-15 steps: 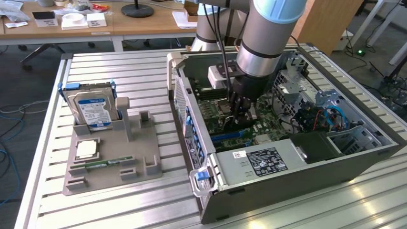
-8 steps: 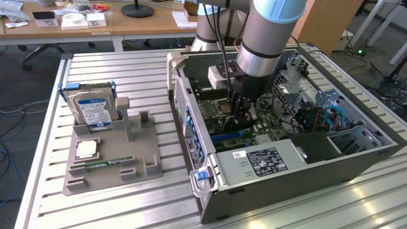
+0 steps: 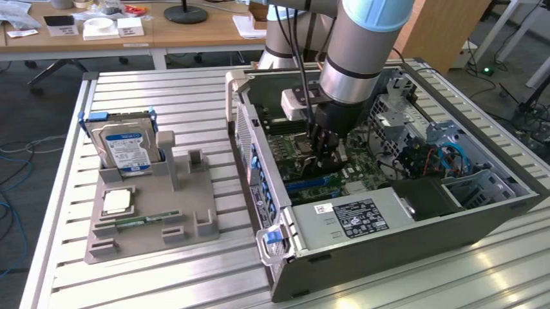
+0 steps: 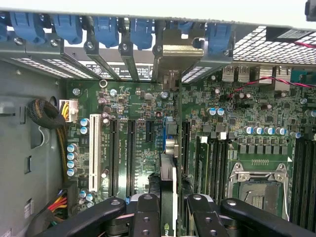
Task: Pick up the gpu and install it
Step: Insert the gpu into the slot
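Arm [image 3: 361, 58] upright inside case [image 3: 387, 238] (claw [image 4: 170, 212] clamps gpu [image 4: 168, 175]).

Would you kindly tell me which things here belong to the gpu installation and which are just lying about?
In the job: gpu, held in the gripper; open computer case; motherboard.
Lying about: hard drive, processor chip, memory stick, all on the gray holder.

On the slatted tabletop [image 3: 172, 96] I see a grey fixture tray [image 3: 185, 199] at the exterior view's left. A hard drive [image 3: 125, 149] stands upright in it, with a CPU [image 3: 118, 202] and a memory stick [image 3: 138, 220] lying flat nearer the camera. Beside it sits an open computer case [image 3: 413, 248] with its power supply [image 3: 361, 215].
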